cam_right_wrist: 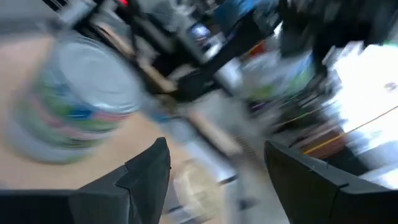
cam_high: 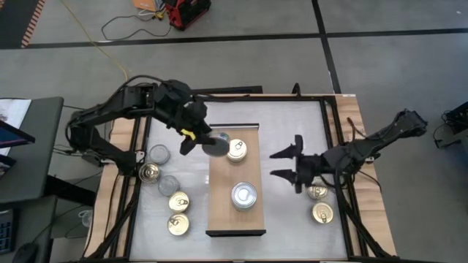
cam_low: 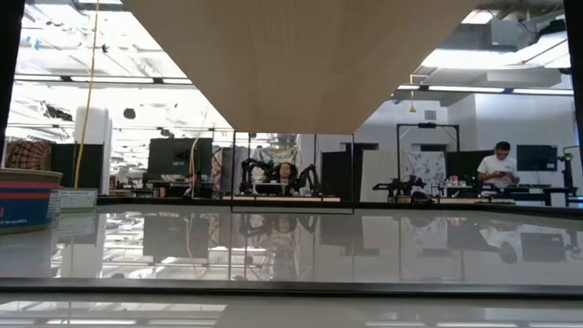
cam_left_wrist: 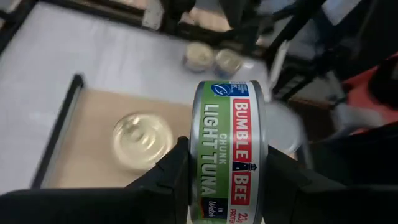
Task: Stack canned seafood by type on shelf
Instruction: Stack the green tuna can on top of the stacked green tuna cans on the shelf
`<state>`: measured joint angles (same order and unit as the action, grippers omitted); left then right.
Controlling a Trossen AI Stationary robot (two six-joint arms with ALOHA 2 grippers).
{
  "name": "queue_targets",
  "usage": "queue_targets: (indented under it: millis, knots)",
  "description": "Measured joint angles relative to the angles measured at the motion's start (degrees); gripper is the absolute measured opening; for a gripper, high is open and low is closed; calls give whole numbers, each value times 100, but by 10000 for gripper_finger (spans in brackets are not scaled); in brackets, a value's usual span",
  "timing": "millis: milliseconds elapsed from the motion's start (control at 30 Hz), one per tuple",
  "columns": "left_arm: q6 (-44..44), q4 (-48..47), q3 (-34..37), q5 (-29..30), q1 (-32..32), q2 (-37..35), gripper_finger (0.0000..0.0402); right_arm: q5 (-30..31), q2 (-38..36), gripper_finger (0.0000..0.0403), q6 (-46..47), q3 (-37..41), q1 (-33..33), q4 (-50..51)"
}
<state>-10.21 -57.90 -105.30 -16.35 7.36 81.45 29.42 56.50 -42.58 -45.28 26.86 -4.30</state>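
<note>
Left gripper point(cam_high: 207, 141) seemingly clamped; right gripper point(cam_high: 284, 164) spread.

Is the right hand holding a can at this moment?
No, in the high view the right hand stands open and empty beside the shelf, apart from every can.

The white tabletop point(cam_high: 285, 131) sits in a dark frame, with light wooden strips along its two sides. Around it is a grey floor point(cam_high: 380, 66) crossed by dark lines. On the floor beyond the far edge of the tabletop lies a red and black device point(cam_high: 186, 12), with a thin yellow cable point(cam_high: 110, 58) running near it. In the low view, the room behind is an open workshop with ceiling lights, dark screens and desks. A person point(cam_low: 499, 169) in a white top stands far back on the right.
</note>
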Motion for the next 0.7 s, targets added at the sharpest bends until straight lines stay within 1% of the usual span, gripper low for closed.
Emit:
queue_targets:
  millis: [100, 167, 233, 267, 333, 367, 400, 533, 633, 700]
  knots:
    - [-160, 101, 4, -305, 62, 29, 126, 760, 483, 290, -2002, 0, 266, -1023]
    - [-571, 325, 4, -476, 104, 29, 126, 1165, 846, 290, -3359, 0, 375, -1767]
    - [-970, 521, 2, -721, 163, 79, 130, 1392, 1187, 290, -4537, 0, 390, -2492]
    - [-1189, 616, 2, -857, 200, 93, 135, 1412, 1353, 290, -5041, 0, 389, -2819]
    - [-1573, 667, 4, -936, 224, 121, 144, 1424, 1684, 290, -6065, -1, 376, -3520]
    - [-1684, 676, 4, -943, 225, 142, 146, 1417, 1828, 290, -6337, -51, 359, -3683]
    - [-1745, 729, 4, -961, 219, 170, 146, 1379, 1937, 290, -6422, -154, 325, -3736]
    - [-1877, 875, 2, -1057, 132, 279, 129, 1431, 2302, 290, -6823, -591, 135, -3873]
    - [-1863, 961, 4, -1082, 56, 350, 128, 1450, 2516, 290, -6913, -802, 47, -3807]
    - [-1832, 925, 9, -1088, 19, 365, 129, 1456, 2548, 290, -6740, -904, 44, -3965]
